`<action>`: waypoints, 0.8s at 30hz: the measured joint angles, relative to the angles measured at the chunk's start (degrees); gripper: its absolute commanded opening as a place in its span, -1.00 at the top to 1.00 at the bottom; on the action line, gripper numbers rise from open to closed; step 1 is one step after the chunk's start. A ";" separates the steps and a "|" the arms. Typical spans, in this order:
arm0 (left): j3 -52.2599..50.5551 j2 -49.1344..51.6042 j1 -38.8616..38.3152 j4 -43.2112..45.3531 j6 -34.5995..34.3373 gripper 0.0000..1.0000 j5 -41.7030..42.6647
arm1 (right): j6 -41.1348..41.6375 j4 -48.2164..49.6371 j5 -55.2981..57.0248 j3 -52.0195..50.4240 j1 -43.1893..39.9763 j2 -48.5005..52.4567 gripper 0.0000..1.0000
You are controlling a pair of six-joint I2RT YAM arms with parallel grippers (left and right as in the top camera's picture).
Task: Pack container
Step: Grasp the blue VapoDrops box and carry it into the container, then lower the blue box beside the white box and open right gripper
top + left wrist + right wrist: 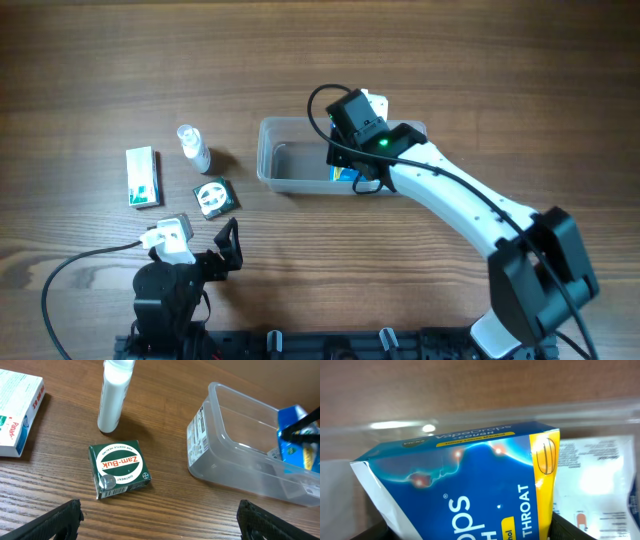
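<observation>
Right gripper [351, 174] holds blue pack [470, 495] in container [268, 160] — VapoDrops lettering wrist-view only

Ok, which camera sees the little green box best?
The left wrist view: the green box sits close and its Zam-Buk label reads clearly. The overhead view shows it small, label unreadable. The right wrist view misses it entirely.

The blue packet [470, 485] gripped in my right pincer [352, 172] reads "VapoDrops + COUGH" along its top edge. "THROAT" runs in white beside its yellow stripe, and the larger letters "ops" are cut off. Just ahead of my left pincer [160, 522], slightly left, a green box [119, 469] says "Zam-Buk" and "OINTMENT". Far to the left, a white box [15, 410] shows "Panad", cut short. Ahead to the right, the container [235, 467] carries a barcode label [198, 430] whose print is too small for me to read.
</observation>
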 measured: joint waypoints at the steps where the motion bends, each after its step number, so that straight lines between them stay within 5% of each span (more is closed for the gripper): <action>1: 0.00 0.00 -0.02 0.00 0.00 -0.99 0.00 | 0.00 -0.15 -0.02 0.00 0.00 0.57 -0.16; 24: 0.00 0.00 -0.02 0.00 0.00 -0.99 0.02 | -4.70 -1.79 -0.87 0.00 0.00 2.75 -0.54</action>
